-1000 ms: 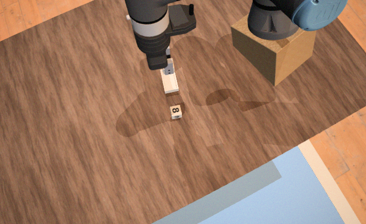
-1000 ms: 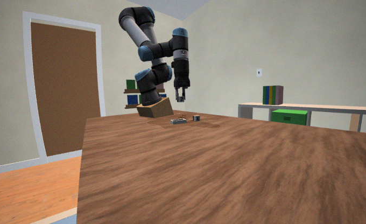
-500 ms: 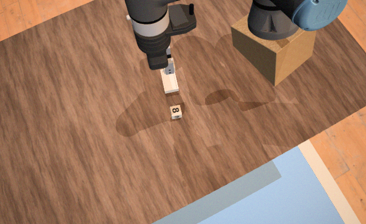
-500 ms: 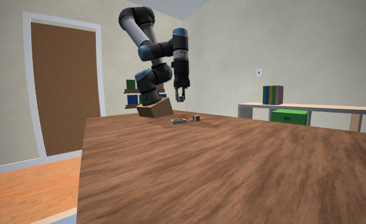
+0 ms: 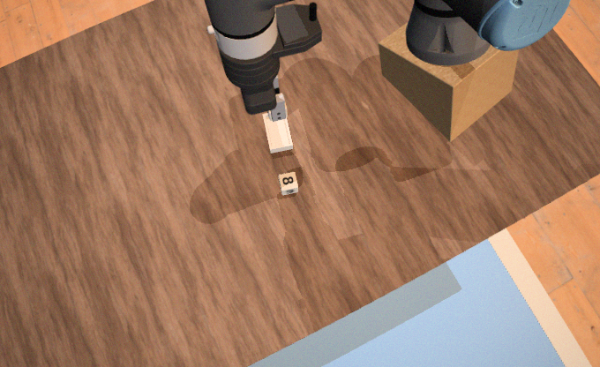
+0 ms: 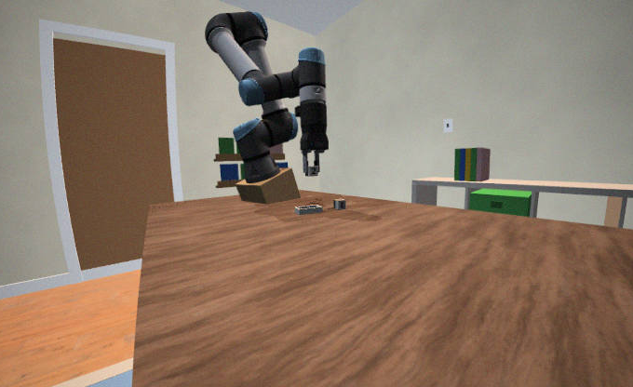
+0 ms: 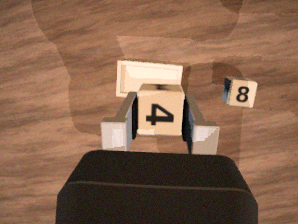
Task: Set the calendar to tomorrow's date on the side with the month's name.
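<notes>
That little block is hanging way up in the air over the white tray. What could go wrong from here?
1. The fingers pinch the cube only by two sides, high above the tray. If it slips, it could fall, tumble and land on a wrong face.
2. The tray looks barely wider than a cube, so a slightly off descent might catch its rim and tip it.
3. The other cube sits outside the tray, nearby on the table, where it could get knocked.

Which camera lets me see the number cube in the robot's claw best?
The wrist view: the held cube fills the middle, showing a 4 between the fingers. The exterior view shows it tiny, with no readable number. In the top view the gripper mostly hides it.
</notes>
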`<state>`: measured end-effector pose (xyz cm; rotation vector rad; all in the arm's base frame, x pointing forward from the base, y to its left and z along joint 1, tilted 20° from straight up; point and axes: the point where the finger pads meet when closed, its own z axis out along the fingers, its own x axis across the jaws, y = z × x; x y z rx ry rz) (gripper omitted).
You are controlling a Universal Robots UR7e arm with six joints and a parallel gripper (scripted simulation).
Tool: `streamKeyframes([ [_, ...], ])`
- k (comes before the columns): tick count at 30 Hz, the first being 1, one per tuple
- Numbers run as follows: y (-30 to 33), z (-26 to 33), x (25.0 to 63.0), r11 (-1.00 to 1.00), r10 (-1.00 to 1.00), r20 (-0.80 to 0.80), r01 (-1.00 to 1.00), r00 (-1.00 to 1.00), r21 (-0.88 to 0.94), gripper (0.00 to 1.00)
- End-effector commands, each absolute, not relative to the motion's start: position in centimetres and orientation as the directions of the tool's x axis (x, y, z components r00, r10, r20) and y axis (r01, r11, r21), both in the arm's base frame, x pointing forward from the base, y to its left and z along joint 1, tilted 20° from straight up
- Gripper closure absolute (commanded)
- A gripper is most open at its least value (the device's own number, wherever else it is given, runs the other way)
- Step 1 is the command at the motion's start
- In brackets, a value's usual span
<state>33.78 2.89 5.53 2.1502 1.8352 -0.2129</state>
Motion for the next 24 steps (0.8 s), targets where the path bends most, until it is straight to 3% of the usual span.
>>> streamKeyframes([
  [1,2.82,5.54,33.5,-0.069,0.944,-0.315,0.991,0.101,0.112,0.43],
  [24,1.82,5.85,32.95,0.367,0.872,-0.331,0.929,-0.36,-0.043,0.43],
])
